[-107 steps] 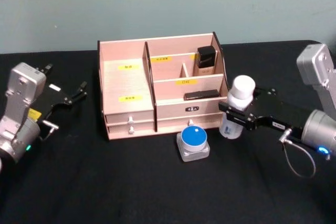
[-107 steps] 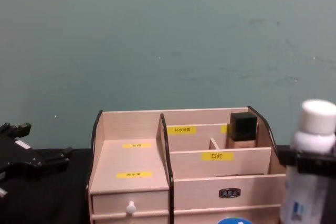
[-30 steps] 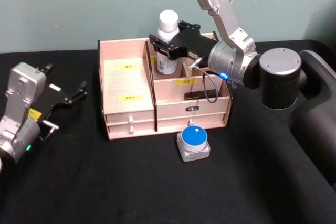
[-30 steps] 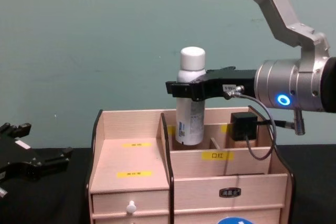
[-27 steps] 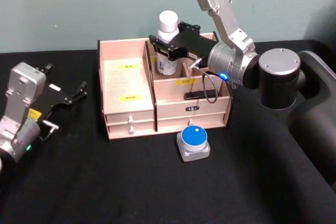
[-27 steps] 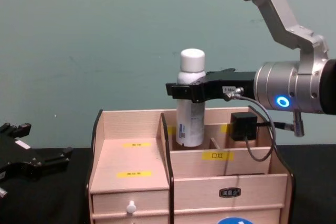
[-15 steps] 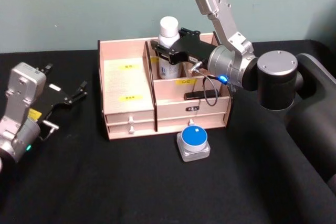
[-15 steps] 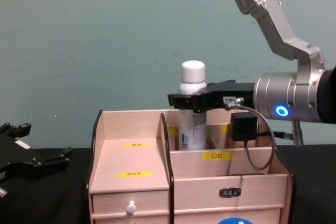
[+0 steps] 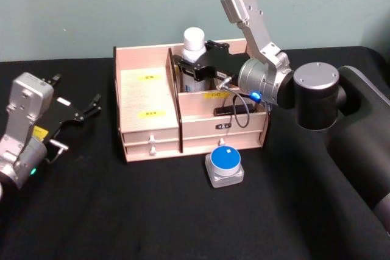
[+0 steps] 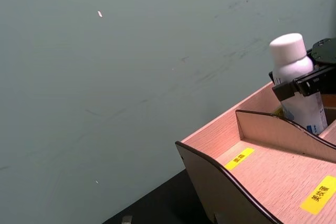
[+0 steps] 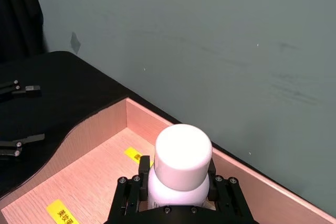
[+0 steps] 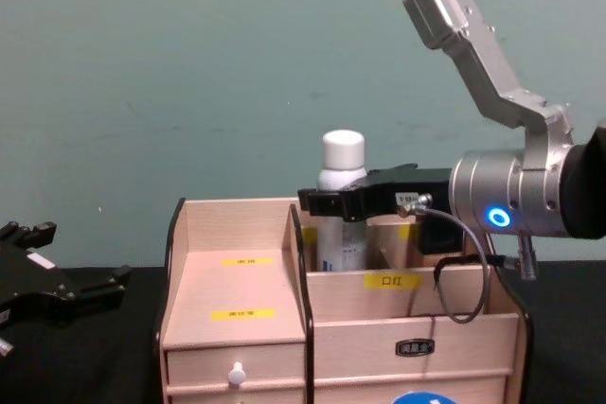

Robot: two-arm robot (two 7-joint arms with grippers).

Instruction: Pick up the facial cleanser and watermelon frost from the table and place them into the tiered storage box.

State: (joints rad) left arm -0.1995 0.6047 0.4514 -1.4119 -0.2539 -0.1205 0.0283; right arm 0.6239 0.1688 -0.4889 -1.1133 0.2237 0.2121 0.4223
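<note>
Two hands on show, one of them busy. The right hand (image 9: 196, 68) reaches in from three o'clock over the tiered storage box (image 9: 139, 94). Its fingers are clamped tight on the shoulder of the facial cleanser (image 9: 194, 36), just under the white cap. The bottle stands upright, its lower part sunk in the rear compartment just right of the tall centre divider, toward twelve o'clock of the box. Whether its base touches the floor there cannot be told. Down at six o'clock, on the black table (image 9: 152, 211) just in front of the drawers, sits the watermelon frost (image 9: 223, 161), blue lid up, untouched. Out at nine o'clock, well apart from the box, the left hand (image 9: 76, 89) rests parked, fingers spread wide and holding nothing.
</note>
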